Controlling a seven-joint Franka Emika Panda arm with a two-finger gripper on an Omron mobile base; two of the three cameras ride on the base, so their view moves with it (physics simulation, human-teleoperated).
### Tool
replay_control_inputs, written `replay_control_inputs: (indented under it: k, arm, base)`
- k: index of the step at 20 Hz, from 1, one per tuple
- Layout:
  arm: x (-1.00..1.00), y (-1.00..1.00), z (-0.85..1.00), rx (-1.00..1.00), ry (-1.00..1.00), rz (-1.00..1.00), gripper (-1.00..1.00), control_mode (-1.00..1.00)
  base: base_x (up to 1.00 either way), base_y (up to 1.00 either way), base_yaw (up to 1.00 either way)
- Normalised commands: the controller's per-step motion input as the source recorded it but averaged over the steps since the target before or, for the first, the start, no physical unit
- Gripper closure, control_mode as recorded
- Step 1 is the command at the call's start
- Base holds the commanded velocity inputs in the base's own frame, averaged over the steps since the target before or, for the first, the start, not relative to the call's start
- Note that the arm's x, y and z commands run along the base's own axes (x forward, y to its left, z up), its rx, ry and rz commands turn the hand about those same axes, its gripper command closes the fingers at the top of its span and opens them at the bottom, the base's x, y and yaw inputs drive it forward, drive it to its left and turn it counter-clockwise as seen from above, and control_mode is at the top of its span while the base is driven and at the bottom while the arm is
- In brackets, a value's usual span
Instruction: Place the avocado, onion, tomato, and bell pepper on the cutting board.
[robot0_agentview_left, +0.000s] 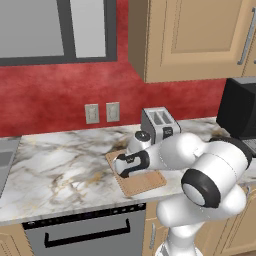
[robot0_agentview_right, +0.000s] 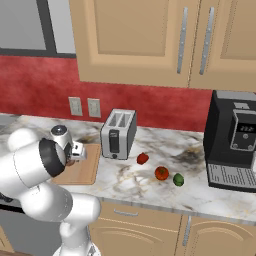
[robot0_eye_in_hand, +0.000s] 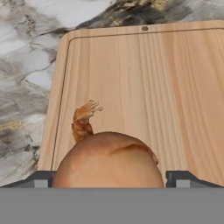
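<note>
The onion (robot0_eye_in_hand: 109, 162), a pale tan ball with a brown root tuft, fills the space between my two fingertips low over the cutting board (robot0_eye_in_hand: 153, 87). My gripper (robot0_eye_in_hand: 112, 179) is spread wide, with one dark tip on each side of the onion. The board (robot0_agentview_left: 145, 182) lies in front of the toaster, and my hand hangs over its far-left part. On the counter right of the toaster lie the deep-red bell pepper (robot0_agentview_right: 143, 158), the orange-red tomato (robot0_agentview_right: 161, 173) and the green avocado (robot0_agentview_right: 178, 179).
A silver toaster (robot0_agentview_right: 118, 134) stands just behind the board. A black coffee machine (robot0_agentview_right: 235, 145) sits at the far right of the marble counter. Wall cabinets hang above, and a dishwasher front (robot0_agentview_left: 80, 232) is below the counter edge.
</note>
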Motion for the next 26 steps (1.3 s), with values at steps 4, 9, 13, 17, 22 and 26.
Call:
replay_control_inputs:
  k: [4, 9, 13, 17, 22, 26]
  arm:
    - [0.00, 0.00, 0.00, 0.00, 0.00, 0.00, -1.00, -1.00]
    - [-0.03, 0.00, 0.05, 0.00, 0.00, 0.00, -1.00, -1.00]
    - [-0.09, 0.00, 0.22, 0.00, 0.00, 0.00, -1.00, -1.00]
    - [-0.04, -0.01, 0.26, 0.00, 0.00, 0.00, -1.00, -1.00]
    - [-0.02, -0.08, 0.31, 0.00, 0.00, 0.00, -1.00, -1.00]
    - [-0.31, -0.38, 0.42, 0.00, 0.01, 0.00, -1.00, -1.00]
  base:
    - [0.00, 0.00, 0.00]
    - [0.00, 0.00, 0.00]
    - [0.00, 0.00, 0.00]
    - [0.00, 0.00, 0.00]
    - [0.00, 0.00, 0.00]
    - [0.00, 0.00, 0.00]
